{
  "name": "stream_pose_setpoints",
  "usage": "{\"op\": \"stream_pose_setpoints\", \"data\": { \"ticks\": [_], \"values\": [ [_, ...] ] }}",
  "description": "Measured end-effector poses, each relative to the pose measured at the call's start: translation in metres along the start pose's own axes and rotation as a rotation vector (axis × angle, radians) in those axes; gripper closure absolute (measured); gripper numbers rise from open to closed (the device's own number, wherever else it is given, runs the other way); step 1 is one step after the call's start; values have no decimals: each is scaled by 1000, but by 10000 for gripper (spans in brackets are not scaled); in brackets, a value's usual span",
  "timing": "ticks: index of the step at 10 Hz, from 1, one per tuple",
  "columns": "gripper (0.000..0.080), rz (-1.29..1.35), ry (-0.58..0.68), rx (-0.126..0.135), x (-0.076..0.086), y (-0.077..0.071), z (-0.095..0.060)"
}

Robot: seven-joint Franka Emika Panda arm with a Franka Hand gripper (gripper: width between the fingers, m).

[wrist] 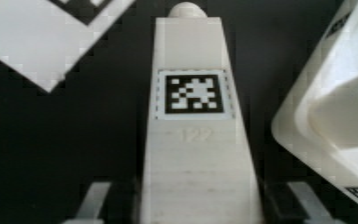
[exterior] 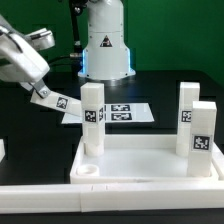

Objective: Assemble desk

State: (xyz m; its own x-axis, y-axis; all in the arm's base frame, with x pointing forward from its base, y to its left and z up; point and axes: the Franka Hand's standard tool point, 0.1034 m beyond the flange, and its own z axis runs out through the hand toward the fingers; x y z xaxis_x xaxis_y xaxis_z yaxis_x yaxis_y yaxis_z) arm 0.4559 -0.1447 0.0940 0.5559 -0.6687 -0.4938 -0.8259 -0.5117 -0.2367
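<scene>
The white desk tabletop [exterior: 130, 188] lies upside down at the front, rim up. Three white legs stand in its corners: one at the exterior view's left [exterior: 92, 118] and two at the right [exterior: 187, 108] [exterior: 203, 135]. One round corner socket [exterior: 88, 172] is empty. My gripper [exterior: 38, 90] is tilted at the upper left and shut on a fourth tagged leg [exterior: 60, 104], which slants down toward the tabletop. In the wrist view this leg [wrist: 194, 95] runs up between my fingers [wrist: 96, 200], gripper [wrist: 197, 206]. The tabletop's corner [wrist: 329, 110] shows beside it.
The marker board [exterior: 130, 112] lies flat on the black table behind the tabletop and shows in the wrist view [wrist: 51, 40] too. The robot's base [exterior: 105, 40] stands at the back centre. The standing left leg is close to the held leg's free end.
</scene>
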Motion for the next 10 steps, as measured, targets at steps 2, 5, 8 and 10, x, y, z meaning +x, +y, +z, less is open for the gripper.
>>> {"op": "stream_pose_setpoints", "data": {
  "ticks": [2,5,8,10],
  "values": [
    [515,-138,131,-2,17,-38,-63],
    [515,-307,382,-40,30,-87,-92],
    [515,-367,556,-112,28,-106,-97],
    [515,-524,674,-162,11,-164,-89]
  ]
}}
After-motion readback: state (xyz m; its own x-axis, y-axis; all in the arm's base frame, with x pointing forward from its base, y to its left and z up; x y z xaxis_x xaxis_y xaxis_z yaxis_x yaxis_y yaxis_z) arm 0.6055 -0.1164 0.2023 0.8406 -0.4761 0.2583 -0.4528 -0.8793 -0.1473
